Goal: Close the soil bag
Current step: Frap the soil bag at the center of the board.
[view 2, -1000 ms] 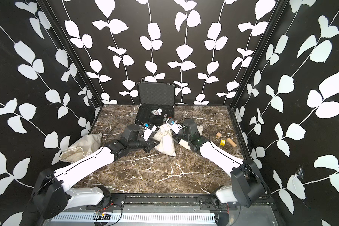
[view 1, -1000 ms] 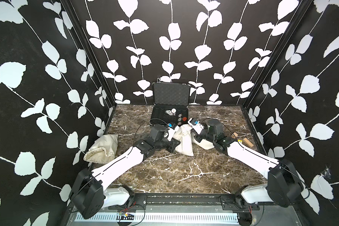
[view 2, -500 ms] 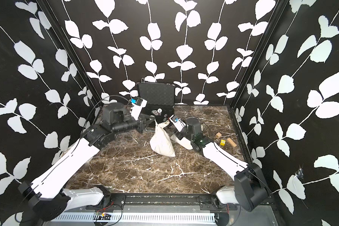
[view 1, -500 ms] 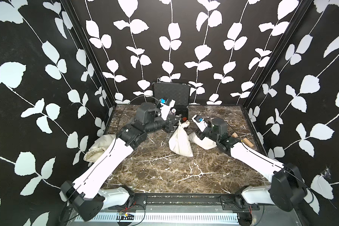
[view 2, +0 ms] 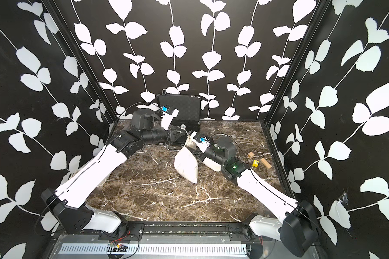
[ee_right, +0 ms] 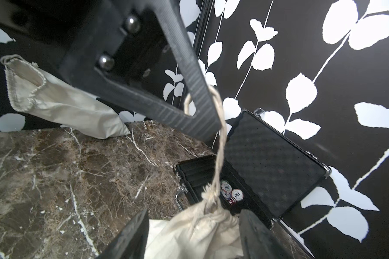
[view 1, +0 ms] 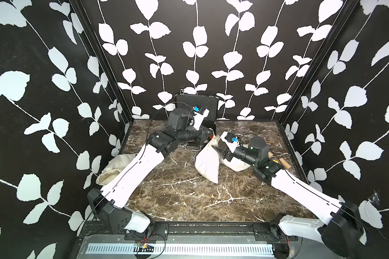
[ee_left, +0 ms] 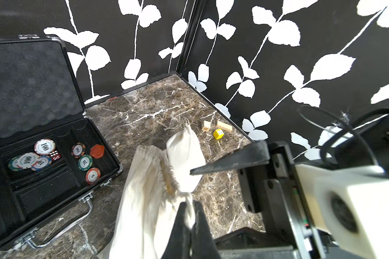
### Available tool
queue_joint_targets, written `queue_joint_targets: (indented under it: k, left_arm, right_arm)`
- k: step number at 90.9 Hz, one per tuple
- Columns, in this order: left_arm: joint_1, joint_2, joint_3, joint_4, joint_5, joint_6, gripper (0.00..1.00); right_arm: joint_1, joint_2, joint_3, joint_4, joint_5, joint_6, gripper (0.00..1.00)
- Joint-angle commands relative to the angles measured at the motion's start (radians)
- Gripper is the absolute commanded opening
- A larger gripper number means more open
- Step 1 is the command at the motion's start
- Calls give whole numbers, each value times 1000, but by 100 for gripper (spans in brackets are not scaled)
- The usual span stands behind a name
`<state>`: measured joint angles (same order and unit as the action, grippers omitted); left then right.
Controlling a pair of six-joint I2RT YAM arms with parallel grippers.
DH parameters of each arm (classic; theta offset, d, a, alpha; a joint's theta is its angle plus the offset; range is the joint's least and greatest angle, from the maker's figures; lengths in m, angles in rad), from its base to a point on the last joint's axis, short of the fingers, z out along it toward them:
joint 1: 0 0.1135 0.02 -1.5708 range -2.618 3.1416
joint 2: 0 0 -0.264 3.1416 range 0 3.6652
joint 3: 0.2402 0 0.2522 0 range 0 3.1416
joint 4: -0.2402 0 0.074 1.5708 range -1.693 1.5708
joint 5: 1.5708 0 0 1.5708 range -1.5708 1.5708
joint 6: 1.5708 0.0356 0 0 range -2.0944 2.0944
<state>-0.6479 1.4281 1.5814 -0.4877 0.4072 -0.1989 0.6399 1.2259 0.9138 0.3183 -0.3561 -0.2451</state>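
The soil bag [view 1: 207,161] [view 2: 185,164] is a cream cloth sack standing mid-table, its neck gathered tight. From the neck [ee_right: 211,197] a twisted drawstring [ee_right: 221,143] runs taut up to my left gripper [view 1: 211,135] [ee_left: 190,204], which is shut on the cord above and behind the bag. My right gripper [view 1: 220,152] [ee_right: 193,215] is open, its black fingers [ee_right: 133,233] standing on either side of the bag's upper part without pinching it. In the left wrist view the bag [ee_left: 148,201] hangs below the shut jaws.
An open black case [view 1: 197,107] [ee_left: 43,179] with poker chips stands at the back. A second cream bag [view 1: 236,164] lies under my right arm, a third [view 1: 115,163] by the left wall. Wooden blocks and a yellow die [view 2: 255,163] lie at the right edge.
My left gripper rose up and back with the drawstring, pulling the bag's neck tight. My right gripper opened, let go of the bag and drew slightly back to the right.
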Motion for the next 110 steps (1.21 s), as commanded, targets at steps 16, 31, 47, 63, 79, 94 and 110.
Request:
queue_joint_targets:
  k: [16,31,47,63,79,94,110]
  left_arm:
    - [1,-55,30,33,49,-25,0]
    - [1,-59,40,27,59,-28,0]
    - [2,-77,61,15,51,-30,0]
    - [67,-144,102,36,66,-88,0]
    - [136,-187,136,29,61,-116,0]
    - [159,-196,100,45,54,-136,0]
    - [159,-170,79,70,103,-164,0]
  right_arm:
    - [12,85,70,105,43,9,50]
    - [12,123,92,113,53,5,34]
    - [2,163,89,66,88,-17,17]
    - [-81,214,-43,80,160,21,17]
    - [-170,222,-182,125,190,113,18]
    - [-168,183,-149,83,77,128,21]
    - [-71,128,-33,37,15,71,35]
